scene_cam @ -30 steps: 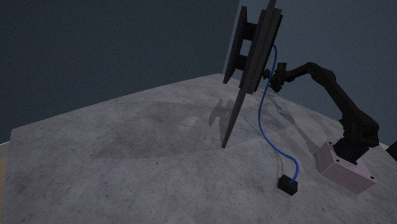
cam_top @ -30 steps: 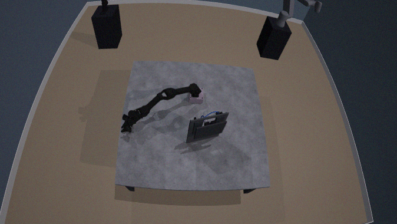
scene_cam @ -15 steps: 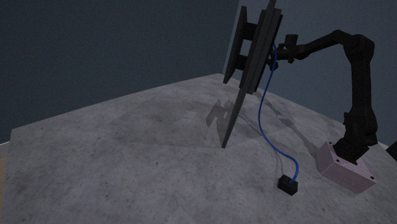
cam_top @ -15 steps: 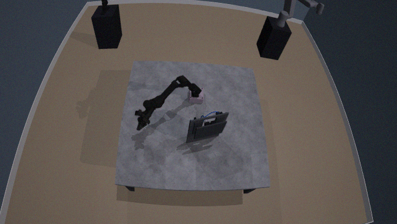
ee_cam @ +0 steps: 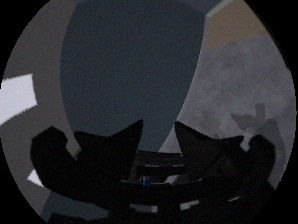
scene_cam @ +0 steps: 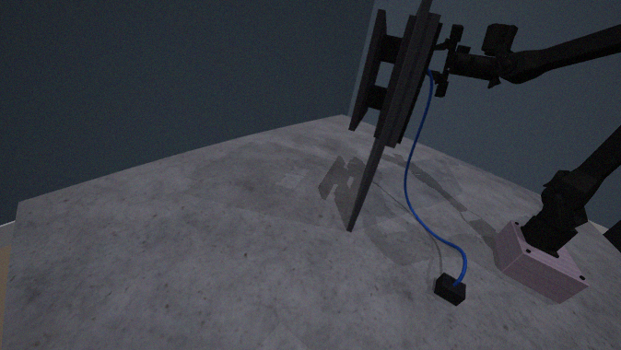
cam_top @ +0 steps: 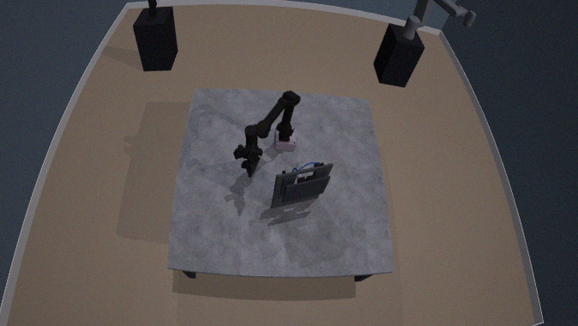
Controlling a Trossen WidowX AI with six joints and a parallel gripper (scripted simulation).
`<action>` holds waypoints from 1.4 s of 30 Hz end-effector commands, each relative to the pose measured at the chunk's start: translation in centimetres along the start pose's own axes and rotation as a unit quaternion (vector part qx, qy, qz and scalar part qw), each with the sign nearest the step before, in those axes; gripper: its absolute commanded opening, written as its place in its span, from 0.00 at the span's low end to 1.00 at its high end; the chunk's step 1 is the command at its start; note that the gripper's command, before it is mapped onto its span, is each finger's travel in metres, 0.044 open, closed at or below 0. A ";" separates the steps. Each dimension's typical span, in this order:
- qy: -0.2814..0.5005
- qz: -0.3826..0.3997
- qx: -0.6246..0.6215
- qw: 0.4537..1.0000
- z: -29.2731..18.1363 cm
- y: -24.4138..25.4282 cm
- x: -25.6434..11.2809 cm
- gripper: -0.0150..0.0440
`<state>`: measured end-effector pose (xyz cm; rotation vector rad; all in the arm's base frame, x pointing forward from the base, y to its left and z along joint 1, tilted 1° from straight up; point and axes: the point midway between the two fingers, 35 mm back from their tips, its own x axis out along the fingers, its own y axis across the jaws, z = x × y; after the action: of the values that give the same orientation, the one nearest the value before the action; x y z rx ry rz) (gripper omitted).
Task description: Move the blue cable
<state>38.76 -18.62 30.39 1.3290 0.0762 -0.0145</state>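
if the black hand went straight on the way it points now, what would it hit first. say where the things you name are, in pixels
nothing near, it seems: the hand (cam_top: 250, 171) (scene_cam: 435, 61) (ee_cam: 158, 123) looks set to pass beside the dark grey rack (cam_top: 308, 189) (scene_cam: 405, 78) (ee_cam: 160, 156), though depth is unclear
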 end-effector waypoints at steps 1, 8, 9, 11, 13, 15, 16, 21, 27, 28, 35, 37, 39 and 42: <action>0.079 0.030 0.038 0.996 -6.7 0.8 -3.2 0.66; 0.205 0.065 0.085 0.973 -16.4 0.4 -9.1 0.66; 0.222 0.068 0.091 0.968 -17.7 0.1 -9.9 0.66; 0.243 0.071 0.098 0.962 -19.1 -0.3 -10.9 0.66; 0.246 0.071 0.099 0.962 -19.3 -0.4 -11.0 0.66; 0.246 0.071 0.099 0.962 -19.3 -0.4 -11.0 0.66; 0.246 0.071 0.099 0.962 -19.3 -0.4 -11.0 0.66; 0.246 0.072 0.099 0.962 -19.4 -0.1 -9.7 0.66; 0.246 0.074 0.099 0.961 -20.6 0.6 -5.3 0.66; 0.246 0.074 0.099 0.961 -20.6 0.6 -5.3 0.66; 0.246 0.074 0.099 0.961 -20.7 0.6 -4.9 0.66; 0.246 0.075 0.099 0.961 -20.7 0.7 -4.6 0.66; 0.246 0.075 0.099 0.961 -20.7 0.8 -4.3 0.66; 0.246 0.075 0.099 0.961 -20.8 0.9 -3.9 0.66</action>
<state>33.35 1.57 26.26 1.5120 0.4115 0.4470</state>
